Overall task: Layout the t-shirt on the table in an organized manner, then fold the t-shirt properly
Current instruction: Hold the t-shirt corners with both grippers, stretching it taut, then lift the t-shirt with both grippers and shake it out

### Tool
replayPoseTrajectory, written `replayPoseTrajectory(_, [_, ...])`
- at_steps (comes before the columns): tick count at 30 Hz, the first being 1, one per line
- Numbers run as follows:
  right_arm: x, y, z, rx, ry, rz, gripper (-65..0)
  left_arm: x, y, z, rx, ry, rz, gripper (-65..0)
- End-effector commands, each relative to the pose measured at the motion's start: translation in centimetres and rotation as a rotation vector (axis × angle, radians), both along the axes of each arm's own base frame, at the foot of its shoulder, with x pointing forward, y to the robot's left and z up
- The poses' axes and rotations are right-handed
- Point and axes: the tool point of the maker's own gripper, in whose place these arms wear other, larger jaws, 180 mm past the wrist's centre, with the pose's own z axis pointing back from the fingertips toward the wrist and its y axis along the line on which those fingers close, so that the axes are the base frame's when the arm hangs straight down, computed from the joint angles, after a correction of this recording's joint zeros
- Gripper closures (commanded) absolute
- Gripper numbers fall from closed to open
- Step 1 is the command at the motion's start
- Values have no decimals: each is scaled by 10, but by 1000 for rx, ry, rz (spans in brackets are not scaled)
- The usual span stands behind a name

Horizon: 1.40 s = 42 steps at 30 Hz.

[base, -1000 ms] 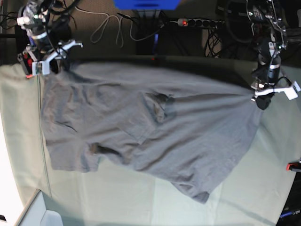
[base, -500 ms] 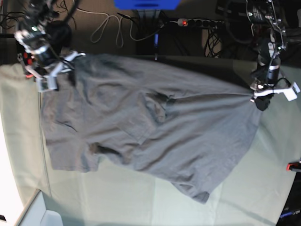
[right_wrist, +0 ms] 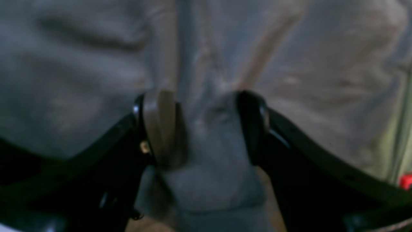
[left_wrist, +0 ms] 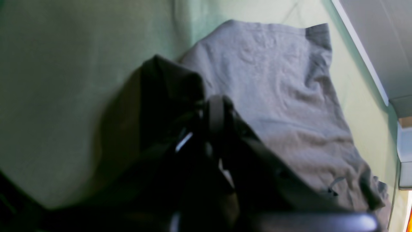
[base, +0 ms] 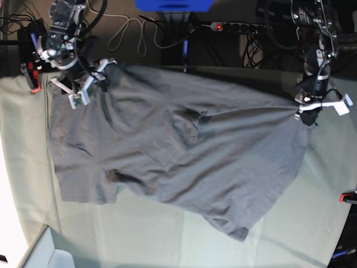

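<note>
The grey t-shirt point(base: 178, 151) lies spread and creased across the table point(base: 329, 184), which is covered in pale green cloth. In the base view my right gripper point(base: 91, 82) is at the far left corner, part open around a bunch of shirt fabric. The right wrist view shows that fabric point(right_wrist: 209, 167) between the fingers point(right_wrist: 157, 129). My left gripper point(base: 305, 111) is at the right side, shut on the shirt's edge and pulling it taut. In the left wrist view the gripper point(left_wrist: 214, 112) is dark, with the shirt point(left_wrist: 273, 96) stretching away over the green cloth point(left_wrist: 64, 64).
Red clamps sit at the right edge point(base: 348, 196) and the far left corner point(base: 33, 75). A power strip point(base: 234, 25) and cables lie behind the table. A white bin point(base: 50, 254) stands at the near left corner.
My right gripper has moved to the right along the far edge and opened wider. The left gripper has shifted slightly toward the far edge and still holds the shirt.
</note>
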Motion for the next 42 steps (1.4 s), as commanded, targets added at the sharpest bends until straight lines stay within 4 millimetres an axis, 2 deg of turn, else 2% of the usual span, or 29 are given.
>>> replayPoseTrajectory(1, [6, 5, 8, 19, -39, 15, -328, 7, 5, 14, 23, -47, 1, 0])
replayPoseTrajectory(5, [4, 15, 6, 29, -29, 43, -316, 7, 5, 14, 23, -49, 1, 0])
replayPoseTrajectory(7, [4, 16, 6, 29, -31, 45, -270, 7, 5, 14, 23, -49, 1, 0])
replayPoseTrajectory(9, [4, 15, 6, 28, -31, 44, -167, 7, 5, 14, 23, -49, 1, 0])
replayPoseTrajectory(11, [5, 14, 7, 26, -33, 40, -29, 7, 5, 14, 23, -49, 1, 0])
replayPoseTrajectory(12, [7, 12, 10, 19, -41, 41, 0, 7, 5, 14, 23, -49, 1, 0])
replayPoseTrajectory(16, [9, 0, 34, -20, -105, 27, 0, 8, 5, 17, 30, -54, -2, 0])
replayPoseTrajectory(19, [23, -4, 70, -32, -208, 20, 0, 8, 6, 20, 36, -62, -2, 0])
replayPoseTrajectory(21, [34, -13, 99, -46, -293, -5, 0, 12, 5, 27, 45, -78, -12, 0])
replayPoseTrajectory(23, [45, -20, 120, -69, -355, -17, 0, 21, 3, 45, 60, -124, -24, 0])
replayPoseTrajectory(27, [96, -30, 171, -108, -524, -14, 0, 69, 4, 96, 165, -252, -58, 0])
replayPoseTrajectory(30, [137, -35, 214, -121, -658, -14, 0, 115, -15, 139, 309, -333, -155, 0])
replayPoseTrajectory(32, [167, -36, 246, -112, -750, -22, 0, 144, -41, 169, 389, -397, -237, 0])
replayPoseTrajectory(36, [226, -51, 288, -148, -823, -38, 0, 196, -86, 225, 524, -511, -351, 0])
replayPoseTrajectory(38, [253, -58, 316, -144, -870, -44, 0, 215, -105, 250, 587, -547, -388, 0])
replayPoseTrajectory(42, [303, -74, 378, -108, -952, -48, 0, 257, -127, 299, 621, -595, -420, 0])
